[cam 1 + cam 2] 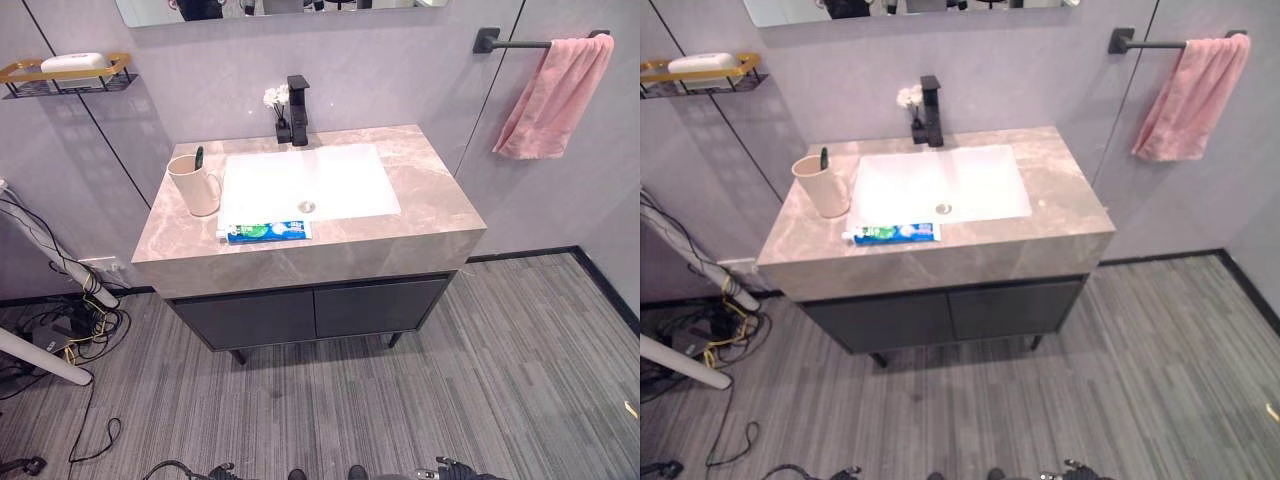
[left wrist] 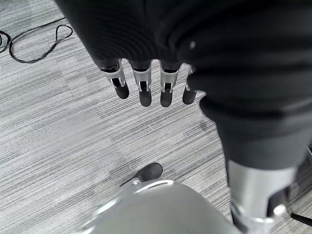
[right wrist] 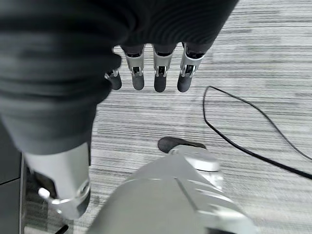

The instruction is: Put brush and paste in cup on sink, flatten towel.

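Grey marble desk (image 1: 420, 200) carries cup (image 1: 195, 185) with brush (image 1: 199, 157) inside, paste (image 1: 265, 232) near the front edge; pink towel (image 1: 555, 95) bunched on the right rail. Left hand (image 2: 146, 83) and right hand (image 3: 156, 73) hang over the floor, fingers relaxed, empty.

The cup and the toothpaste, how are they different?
The cup is beige and stands upright; the toothpaste is a blue-and-green tube lying flat. The cup sits left of the basin, the toothpaste along its front edge. Both rest on the stone counter, untouched by either hand.

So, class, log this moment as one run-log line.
brush: in cup | paste: on counter | towel: bunched on bar | left hand: open | right hand: open
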Robot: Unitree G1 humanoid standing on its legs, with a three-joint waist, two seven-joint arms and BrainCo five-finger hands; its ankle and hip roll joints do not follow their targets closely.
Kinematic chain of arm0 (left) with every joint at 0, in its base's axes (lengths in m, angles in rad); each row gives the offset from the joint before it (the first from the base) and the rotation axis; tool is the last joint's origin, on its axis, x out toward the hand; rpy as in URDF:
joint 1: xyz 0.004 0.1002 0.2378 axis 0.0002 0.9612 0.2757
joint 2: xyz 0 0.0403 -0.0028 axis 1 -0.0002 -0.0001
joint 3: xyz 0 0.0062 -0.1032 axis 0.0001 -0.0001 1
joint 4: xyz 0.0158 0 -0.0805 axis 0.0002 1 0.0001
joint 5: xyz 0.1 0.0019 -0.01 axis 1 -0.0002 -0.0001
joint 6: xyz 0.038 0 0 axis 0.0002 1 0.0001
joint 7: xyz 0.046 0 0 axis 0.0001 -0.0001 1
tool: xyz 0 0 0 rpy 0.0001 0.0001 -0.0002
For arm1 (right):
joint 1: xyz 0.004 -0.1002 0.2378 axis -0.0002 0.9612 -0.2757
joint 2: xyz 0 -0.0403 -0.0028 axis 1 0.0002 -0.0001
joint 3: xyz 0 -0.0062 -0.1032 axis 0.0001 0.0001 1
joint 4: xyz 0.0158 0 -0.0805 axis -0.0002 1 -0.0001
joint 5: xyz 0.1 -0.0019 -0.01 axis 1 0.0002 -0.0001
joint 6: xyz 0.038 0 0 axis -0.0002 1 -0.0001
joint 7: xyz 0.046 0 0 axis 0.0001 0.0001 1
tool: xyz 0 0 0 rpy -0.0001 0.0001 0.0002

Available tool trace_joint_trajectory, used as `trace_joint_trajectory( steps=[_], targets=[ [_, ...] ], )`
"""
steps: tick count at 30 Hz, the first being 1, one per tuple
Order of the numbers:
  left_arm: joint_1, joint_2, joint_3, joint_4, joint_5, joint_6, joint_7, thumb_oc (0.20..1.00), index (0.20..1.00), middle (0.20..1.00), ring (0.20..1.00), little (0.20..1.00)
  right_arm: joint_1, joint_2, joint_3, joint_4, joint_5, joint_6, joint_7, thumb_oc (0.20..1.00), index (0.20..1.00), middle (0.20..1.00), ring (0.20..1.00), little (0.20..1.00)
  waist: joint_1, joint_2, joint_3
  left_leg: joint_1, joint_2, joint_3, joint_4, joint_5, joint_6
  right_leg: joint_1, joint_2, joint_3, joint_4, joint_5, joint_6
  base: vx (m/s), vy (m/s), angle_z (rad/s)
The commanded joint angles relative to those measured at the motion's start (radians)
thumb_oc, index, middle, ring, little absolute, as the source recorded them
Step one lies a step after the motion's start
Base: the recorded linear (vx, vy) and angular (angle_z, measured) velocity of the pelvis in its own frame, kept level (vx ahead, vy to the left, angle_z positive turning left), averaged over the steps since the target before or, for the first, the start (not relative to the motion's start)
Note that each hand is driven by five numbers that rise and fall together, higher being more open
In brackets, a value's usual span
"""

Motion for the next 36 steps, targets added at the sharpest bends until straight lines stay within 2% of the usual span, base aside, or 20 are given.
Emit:
trace_joint_trajectory(
  steps=[1, 36],
  targets=[
    [-0.03, 0.015, -0.021, 0.038, 0.011, -0.023, -0.005, 1.0, 1.0, 1.0, 1.0, 1.0, -0.027, 0.029, -0.013, 0.059, 0.035, -0.004, -0.004, 1.0, 1.0, 1.0, 1.0, 1.0, -0.008, -0.048, 0.004, 0.079, 0.013, -0.015, -0.041, -0.05, -0.047, 0.064, -0.128, 0.095, -0.204, 0.176, 0.154, 0.0, 0.0, 0.0],
    [-0.033, 0.017, -0.031, 0.06, 0.038, -0.016, -0.003, 1.0, 1.0, 1.0, 1.0, 1.0, -0.025, 0.035, 0.008, 0.053, -0.007, 0.003, -0.018, 1.0, 1.0, 1.0, 1.0, 1.0, -0.013, -0.046, 0.009, 0.086, 0.018, -0.021, -0.041, -0.051, -0.051, 0.08, -0.122, 0.081, -0.204, 0.163, 0.143, 0.0, -0.001, 0.01]
  ],
)
